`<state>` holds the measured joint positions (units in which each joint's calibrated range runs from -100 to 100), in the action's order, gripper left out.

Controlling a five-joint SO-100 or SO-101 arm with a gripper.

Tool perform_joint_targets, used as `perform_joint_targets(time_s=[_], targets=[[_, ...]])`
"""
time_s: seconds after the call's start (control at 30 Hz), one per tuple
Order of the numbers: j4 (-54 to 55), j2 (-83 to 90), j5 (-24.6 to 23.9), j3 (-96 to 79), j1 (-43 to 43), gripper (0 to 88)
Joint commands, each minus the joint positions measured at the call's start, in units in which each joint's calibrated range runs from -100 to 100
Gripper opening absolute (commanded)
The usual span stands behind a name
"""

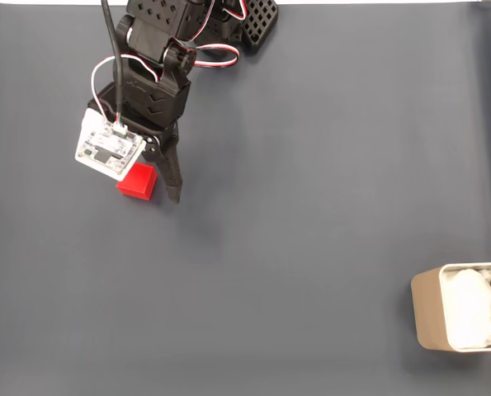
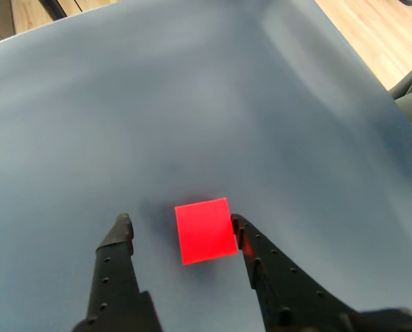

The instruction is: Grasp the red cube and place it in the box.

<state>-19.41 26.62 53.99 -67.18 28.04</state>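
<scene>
The arm reaches down from the far edge of the tabletop, which is covered in a dark grey-blue mat. Its tool hangs over the far left part of the surface, with a small white camera module mounted on its side and red-and-white wires looping above it.

The red cube lies flat on the mat right under the tool, toward the far left corner of the tabletop. In the wrist view the cube lies between the two black fingers: the right finger is just beside or touching the cube's right face, though I cannot tell which, and a red glow shows on its inner side. The left finger stands clearly apart from the cube, with bare mat between them. The tool is spread wide, wider than the cube, and grips nothing.

The box stands at the near right corner of the tabletop, well apart from the cube and the arm. It is beige-grey with rounded corners, cut off by the right border of the fixed view, and a white crumpled lining lies inside it.

In the wrist view, a strip of wooden floor shows beyond the mat's edge.
</scene>
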Motion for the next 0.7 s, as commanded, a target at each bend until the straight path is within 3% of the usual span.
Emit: perform_joint_targets(time_s=[0.0, 0.5, 0.67], targets=[[0.2, 2.5, 0.3, -0.2, -0.5, 33.1], [0.4, 3.1, 1.1, -1.5, -0.6, 31.0], [0.4, 3.0, 1.4, -1.5, -0.8, 24.3]])
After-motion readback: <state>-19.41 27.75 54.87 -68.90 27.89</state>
